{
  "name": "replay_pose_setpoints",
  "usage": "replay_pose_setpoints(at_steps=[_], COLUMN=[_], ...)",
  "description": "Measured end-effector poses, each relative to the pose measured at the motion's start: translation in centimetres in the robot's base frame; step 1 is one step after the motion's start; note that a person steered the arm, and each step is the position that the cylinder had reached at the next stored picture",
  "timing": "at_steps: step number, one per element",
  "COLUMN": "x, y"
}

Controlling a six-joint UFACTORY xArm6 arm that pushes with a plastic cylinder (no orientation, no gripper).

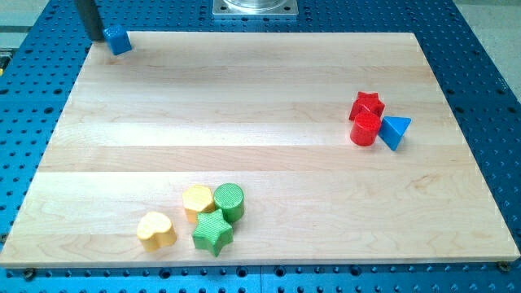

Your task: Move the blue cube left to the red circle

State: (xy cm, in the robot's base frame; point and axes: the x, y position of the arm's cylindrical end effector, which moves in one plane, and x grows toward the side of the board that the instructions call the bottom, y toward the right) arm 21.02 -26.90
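The blue cube (pixel 119 39) sits at the top left corner of the wooden board (pixel 244 106), right at its edge. My tip (pixel 95 37) is just to the left of the cube, touching it or nearly so. The red circle (pixel 365 129), a short red cylinder, stands far off at the view's right, about halfway down the board. The cube and the red circle are about two thirds of the board's width apart.
A red star (pixel 367 104) touches the red circle from above and a blue triangle (pixel 396 131) sits against its right side. Near the bottom centre are a yellow heart (pixel 156 230), a yellow hexagonal block (pixel 198 200), a green cylinder (pixel 229 200) and a green star (pixel 213 233).
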Motion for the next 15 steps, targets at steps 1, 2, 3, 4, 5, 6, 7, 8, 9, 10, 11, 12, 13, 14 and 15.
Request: replay_pose_setpoints(at_steps=[1, 2, 3, 4, 5, 6, 7, 8, 9, 10, 11, 12, 13, 14, 15], x=[8.5, 13.3, 9.9, 2.9, 4.6, 10.1, 13.7, 10.8, 10.7, 15.9, 17.4, 15.9, 18.5, 19.8, 19.8], y=[2.2, 4.3, 0.6, 1.7, 9.6, 20.0, 25.9, 22.7, 28.3, 32.5, 34.1, 30.6, 29.8, 32.8, 37.0])
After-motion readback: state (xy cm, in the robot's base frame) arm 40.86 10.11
